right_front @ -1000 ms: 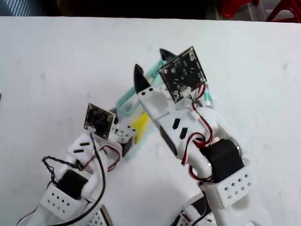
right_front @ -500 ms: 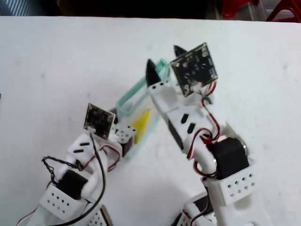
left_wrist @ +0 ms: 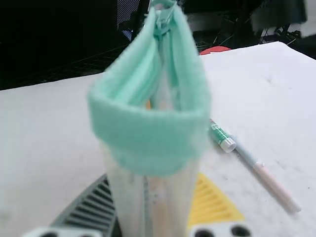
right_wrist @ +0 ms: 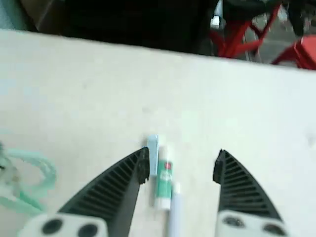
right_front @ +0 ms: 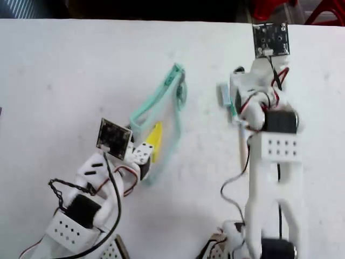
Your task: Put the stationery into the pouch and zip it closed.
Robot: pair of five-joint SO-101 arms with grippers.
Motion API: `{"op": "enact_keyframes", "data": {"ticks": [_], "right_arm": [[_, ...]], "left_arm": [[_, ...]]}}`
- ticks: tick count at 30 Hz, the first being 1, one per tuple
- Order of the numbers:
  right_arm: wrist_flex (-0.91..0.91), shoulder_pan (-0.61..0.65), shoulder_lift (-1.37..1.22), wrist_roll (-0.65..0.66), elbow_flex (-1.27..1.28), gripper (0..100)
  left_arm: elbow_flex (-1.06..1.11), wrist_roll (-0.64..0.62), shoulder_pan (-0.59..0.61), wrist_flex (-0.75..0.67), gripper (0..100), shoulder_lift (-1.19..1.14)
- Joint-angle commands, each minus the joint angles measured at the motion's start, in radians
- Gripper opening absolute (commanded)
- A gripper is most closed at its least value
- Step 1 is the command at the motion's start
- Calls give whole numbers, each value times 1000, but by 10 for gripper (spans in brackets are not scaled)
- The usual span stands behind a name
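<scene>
**Pouch Held Agape as Second Claw Lines Up the Pens**

The left claw [left_wrist: 153, 180] is clamped on the near end of a clear plastic pouch with a mint-green zipper band [left_wrist: 148, 138]. One grey jaw and one yellow jaw pinch its walls so that it stands on edge with the mouth bowed open, apparently to steady it for loading. The zipper is undone along its length. Whether anything already lies inside the pouch cannot be told through its walls. Near the pouch but apart from it, on the white table [right_front: 64, 65], lie a short green-and-white marker [right_wrist: 164, 183] and a pale slim pen [left_wrist: 269, 180], close together and roughly parallel. The right claw [right_wrist: 180, 165] hangs above them, jaws spread wide and nothing in its grasp. It straddles the pair in a stance that looks set for a pick-up. Both items lie outside the pouch, so loading is unfinished and zipping not yet begun.
</scene>
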State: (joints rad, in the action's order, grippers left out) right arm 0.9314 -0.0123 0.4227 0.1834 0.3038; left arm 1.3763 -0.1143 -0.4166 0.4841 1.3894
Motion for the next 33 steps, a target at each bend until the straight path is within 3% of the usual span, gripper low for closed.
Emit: {"op": "enact_keyframes", "data": {"ticks": [1, 3, 7, 16, 28, 33], "right_arm": [[101, -81, -150, -2, -54, 207], [156, -119, -213, 5, -48, 206], [180, -142, -312, 141, -48, 205], [150, -120, -510, 141, -48, 204], [13, -122, -690, 140, -48, 204], [-33, -119, -737, 140, -55, 98]], "left_arm": [[-12, -9, -5, 2, 68, 24], [-12, -8, -5, 2, 68, 24], [-12, 74, -16, 2, 68, 24], [52, 81, -10, -109, 65, 25], [54, 81, -8, -110, 68, 25], [54, 81, -12, -110, 68, 25]]}}
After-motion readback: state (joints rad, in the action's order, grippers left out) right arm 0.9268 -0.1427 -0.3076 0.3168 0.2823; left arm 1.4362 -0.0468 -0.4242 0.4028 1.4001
